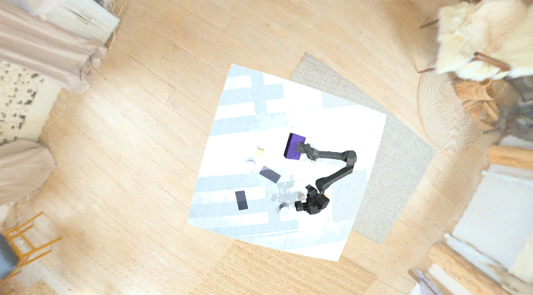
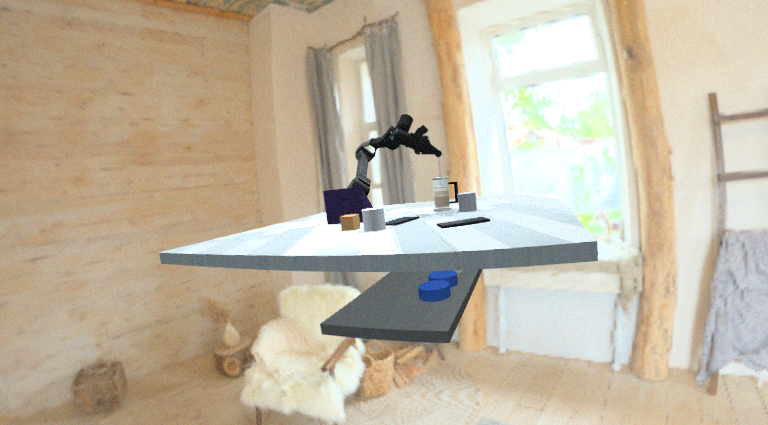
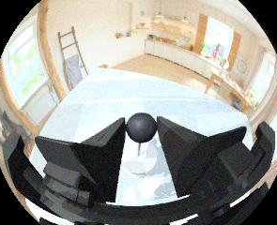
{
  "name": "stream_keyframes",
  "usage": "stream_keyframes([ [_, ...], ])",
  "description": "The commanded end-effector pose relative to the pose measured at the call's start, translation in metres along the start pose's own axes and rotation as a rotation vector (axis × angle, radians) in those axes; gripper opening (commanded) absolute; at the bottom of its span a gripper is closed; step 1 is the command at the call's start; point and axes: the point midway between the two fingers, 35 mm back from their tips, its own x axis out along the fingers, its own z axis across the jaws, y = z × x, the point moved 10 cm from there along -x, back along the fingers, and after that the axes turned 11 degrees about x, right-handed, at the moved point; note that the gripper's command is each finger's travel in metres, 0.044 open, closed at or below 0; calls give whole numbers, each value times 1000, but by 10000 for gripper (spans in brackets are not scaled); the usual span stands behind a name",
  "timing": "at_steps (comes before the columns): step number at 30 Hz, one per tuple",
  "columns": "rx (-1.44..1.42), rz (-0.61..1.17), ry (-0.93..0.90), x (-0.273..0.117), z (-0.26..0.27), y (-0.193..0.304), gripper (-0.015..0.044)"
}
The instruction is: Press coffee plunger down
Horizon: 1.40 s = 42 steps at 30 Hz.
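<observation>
The tool (image 3: 141,130) was clamped on the plunger knob (image 3: 141,127), one finger on either side. The rod ran straight down from it into the coffee press (image 2: 441,192), standing upright on the desk (image 2: 509,239) directly beneath, so the push had to go vertically. The press's base was hidden from the wrist view.

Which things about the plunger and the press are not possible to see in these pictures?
- Top view: the press is pale and tiny, partly under the gripper; plunger height unreadable.
- Exterior view: the knob is hidden in the gripper; the rod is a thin line.
- Wrist view: the press's base is hidden.
</observation>
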Motion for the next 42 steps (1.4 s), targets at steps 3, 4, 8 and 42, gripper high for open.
stream_keyframes([
  [3,22,22,2,10,-6,16,117],
  [4,22,22,2,11,-6,18,117],
  [8,22,22,2,15,-7,23,117],
  [42,24,13,-7,44,-8,59,117],
])
